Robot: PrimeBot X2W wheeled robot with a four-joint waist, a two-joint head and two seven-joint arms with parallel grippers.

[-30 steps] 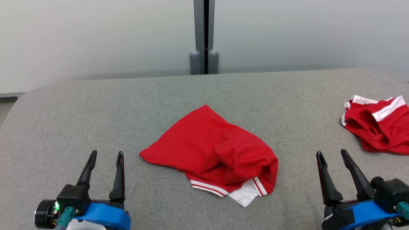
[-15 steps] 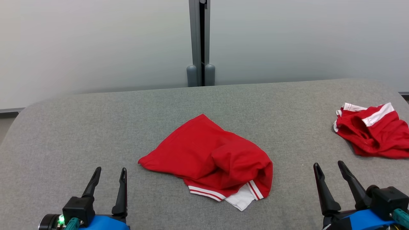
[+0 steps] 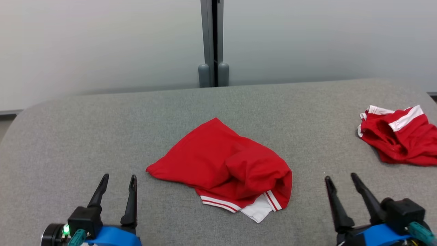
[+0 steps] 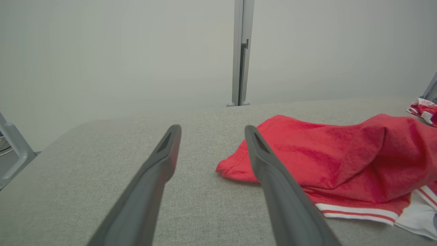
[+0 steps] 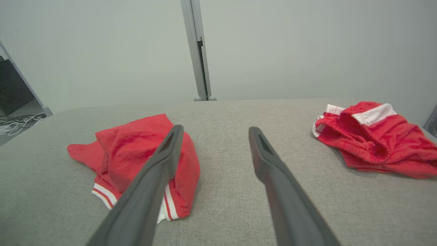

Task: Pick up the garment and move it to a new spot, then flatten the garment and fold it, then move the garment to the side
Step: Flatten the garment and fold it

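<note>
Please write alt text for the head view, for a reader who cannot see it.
A crumpled red garment with white-striped trim lies in the centre of a grey fabric surface. The open left gripper and the open right gripper stand near the lower corners, apart from it. A second red-and-white garment lies at the far right, and a pale wall stands behind.

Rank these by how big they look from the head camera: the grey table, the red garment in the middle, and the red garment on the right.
1. grey table
2. middle red garment
3. right red garment, though the picture's edge cuts it off, so its rank is unsure.
</note>
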